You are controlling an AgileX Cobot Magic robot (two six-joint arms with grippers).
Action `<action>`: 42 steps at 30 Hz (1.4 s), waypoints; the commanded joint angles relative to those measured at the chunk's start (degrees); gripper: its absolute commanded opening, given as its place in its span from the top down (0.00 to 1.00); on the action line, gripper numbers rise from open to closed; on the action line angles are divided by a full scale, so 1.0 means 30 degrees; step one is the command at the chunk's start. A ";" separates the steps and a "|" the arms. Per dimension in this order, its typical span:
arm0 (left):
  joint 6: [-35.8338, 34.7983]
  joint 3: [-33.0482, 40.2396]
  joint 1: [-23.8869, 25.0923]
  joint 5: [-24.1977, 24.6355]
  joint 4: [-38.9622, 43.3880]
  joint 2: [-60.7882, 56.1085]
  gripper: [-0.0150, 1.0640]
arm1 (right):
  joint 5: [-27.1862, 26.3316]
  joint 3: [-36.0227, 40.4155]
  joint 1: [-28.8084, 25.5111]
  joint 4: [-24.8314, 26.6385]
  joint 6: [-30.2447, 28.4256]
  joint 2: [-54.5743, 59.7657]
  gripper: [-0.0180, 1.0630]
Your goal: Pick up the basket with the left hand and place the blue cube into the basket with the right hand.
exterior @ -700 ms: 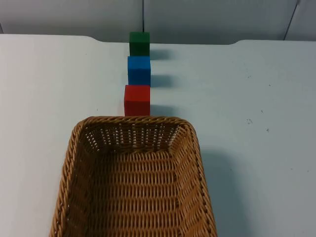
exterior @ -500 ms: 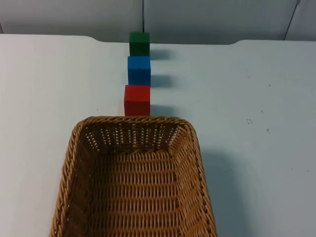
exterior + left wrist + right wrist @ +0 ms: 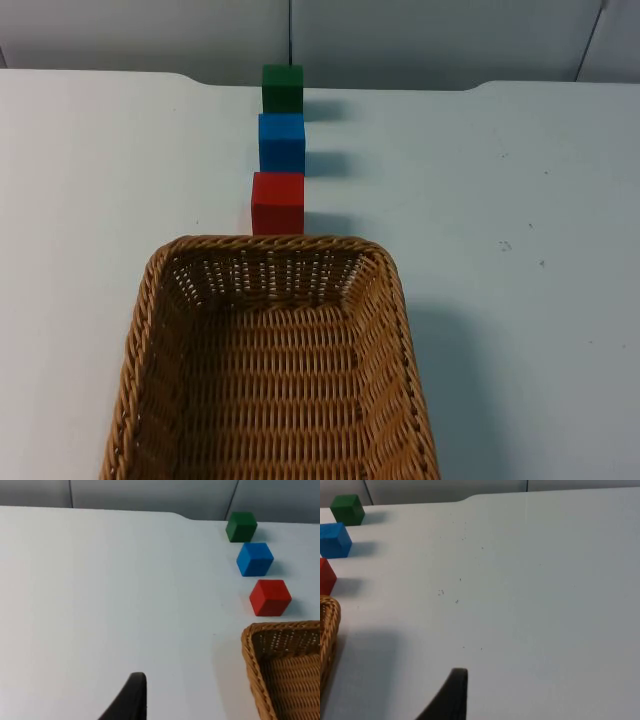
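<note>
A white table [image 3: 520, 180] runs back to a grey wall [image 3: 420, 40]. Near the front sits a woven wicker basket [image 3: 270, 360], resting on the table with nothing inside it. Just beyond its far rim, three cubes stand in a straight row leading toward the wall: a red cube [image 3: 277, 203] nearest the basket, then the blue cube [image 3: 281, 143], then a green cube [image 3: 282, 88] close to the table's back edge. Small gaps separate the cubes.

The left gripper [image 3: 131, 700] hangs above bare table to the left of the basket, with one black fingertip showing; whether it is apart or together cannot be told. Its wrist view takes in the basket's corner [image 3: 285, 665] and all three cubes [image 3: 255, 559].

The right gripper [image 3: 451, 697] hangs above bare table to the right of the basket, again with a single fingertip showing and its state unclear. Its wrist view catches the basket's rim [image 3: 327, 640] and the blue cube [image 3: 334, 540].

Wide open table lies on both sides of the basket and the row. Neither gripper touches anything.
</note>
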 commanded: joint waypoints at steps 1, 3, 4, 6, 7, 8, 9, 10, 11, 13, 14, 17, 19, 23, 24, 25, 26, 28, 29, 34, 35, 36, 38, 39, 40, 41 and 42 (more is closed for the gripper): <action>0.1047 -0.0278 -0.0064 -0.0407 -0.1094 0.1108 0.02 | -0.0173 0.0163 -0.0130 0.0077 -0.0099 -0.0082 0.02; 0.1368 -0.0278 -0.0064 -0.0524 -0.1379 0.1646 0.02 | -0.0173 0.0163 -0.0130 0.0077 -0.0099 -0.0082 0.02; 0.1458 -0.0278 -0.0064 -0.0556 -0.1536 0.2189 0.02 | -0.0173 0.0163 -0.0130 0.0077 -0.0099 -0.0082 0.02; 0.1866 -0.0278 -0.0064 -0.0642 -0.1900 0.3160 0.02 | -0.0173 0.0163 -0.0130 0.0077 -0.0099 -0.0082 0.02; 0.2022 -0.0278 -0.0064 -0.0642 -0.2183 0.3678 0.02 | -0.0173 0.0163 -0.0130 0.0077 -0.0099 -0.0082 0.02; 0.2462 -0.0278 -0.0064 -0.0642 -0.2649 0.4212 0.02 | -0.0173 0.0163 -0.0130 0.0077 -0.0099 -0.0082 0.02; 0.2462 -0.0278 -0.0064 -0.0642 -0.2649 0.4212 0.02 | -0.0173 0.0163 -0.0130 0.0077 -0.0099 -0.0082 0.02; 0.3162 -0.0278 -0.0064 -0.0642 -0.3198 0.4663 0.02 | -0.0173 0.0163 -0.0130 0.0077 -0.0099 -0.0082 0.02; 0.3767 -0.0278 -0.0064 -0.0642 -0.3961 0.5207 0.02 | -0.0173 0.0163 -0.0130 0.0077 -0.0099 -0.0082 0.02; 0.5009 -0.0278 -0.0064 -0.0675 -0.5554 0.6271 0.02 | -0.0173 0.0163 -0.0130 0.0077 -0.0099 -0.0082 0.02; 0.5009 -0.0278 -0.0064 -0.0675 -0.5554 0.6271 0.02 | -0.0173 0.0163 -0.0130 0.0077 -0.0099 -0.0082 0.02; 0.6483 -0.0278 -0.0064 -0.0675 -0.6868 0.8337 0.02 | -0.0173 0.0163 -0.0130 0.0077 -0.0099 -0.0082 0.02; 0.6684 -0.0278 -0.0064 -0.0675 -0.6969 0.8974 0.02 | -0.0173 0.0163 -0.0130 0.0077 -0.0099 -0.0082 0.02; 0.7053 -0.0278 -0.0064 -0.0675 -0.7251 1.1601 0.02 | -0.0173 0.0163 -0.0130 0.0077 -0.0099 -0.0082 0.02; 0.7053 -0.0278 -0.0064 -0.0675 -0.7251 1.1601 0.02 | -0.0173 0.0163 -0.0130 0.0077 -0.0099 -0.0082 0.02; 0.7264 -0.0234 -0.0064 -0.0675 -0.7251 1.2269 0.02 | -0.0173 0.0163 -0.0130 0.0077 -0.0099 -0.0082 0.02; 0.7597 -0.0234 -0.0064 -0.0675 -0.7251 1.3151 0.02 | -0.0173 0.0163 -0.0130 0.0077 -0.0099 -0.0082 0.02; 0.7884 -0.0234 -0.0064 -0.0841 -0.7421 1.4408 0.02 | -0.0173 0.0163 -0.0130 0.0077 -0.0099 -0.0082 0.02; 0.7884 -0.0234 -0.0064 -0.0841 -0.7421 1.4408 0.02 | -0.0173 0.0163 -0.0130 0.0077 -0.0099 -0.0082 0.02; 0.8409 -0.0209 -0.0064 -0.1410 -0.7436 1.6564 0.02 | -0.0173 0.0163 -0.0130 0.0077 -0.0099 -0.0082 0.02; 0.8551 -0.0209 -0.0064 -0.1557 -0.7476 1.6990 0.02 | -0.0173 0.0163 -0.0130 0.0077 -0.0099 -0.0082 0.02; 0.8758 -0.0209 -0.0064 -0.1681 -0.7588 1.7516 0.02 | -0.0173 0.0163 -0.0130 0.0077 -0.0099 -0.0082 0.02; 0.8760 -0.0209 -0.0064 -0.1824 -0.7813 1.8007 0.02 | -0.0173 0.0163 -0.0130 0.0077 -0.0099 -0.0082 0.02; 0.8982 -0.0209 -0.0102 -0.2054 -0.8232 1.8603 0.02 | -0.0173 0.0163 -0.0130 0.0077 -0.0099 -0.0082 0.02; 0.9332 -0.0209 -0.0141 -0.2269 -0.8531 1.9022 0.02 | -0.0173 0.0163 -0.0130 0.0077 -0.0099 -0.0082 0.02; 0.9413 -0.0209 -0.0289 -0.2456 -0.8824 1.9389 0.02 | -0.0173 0.0163 -0.0130 0.0077 -0.0099 -0.0082 0.02; 0.9413 -0.0209 -0.0289 -0.2456 -0.8824 1.9389 0.02 | -0.0173 0.0163 -0.0130 0.0077 -0.0099 -0.0082 0.02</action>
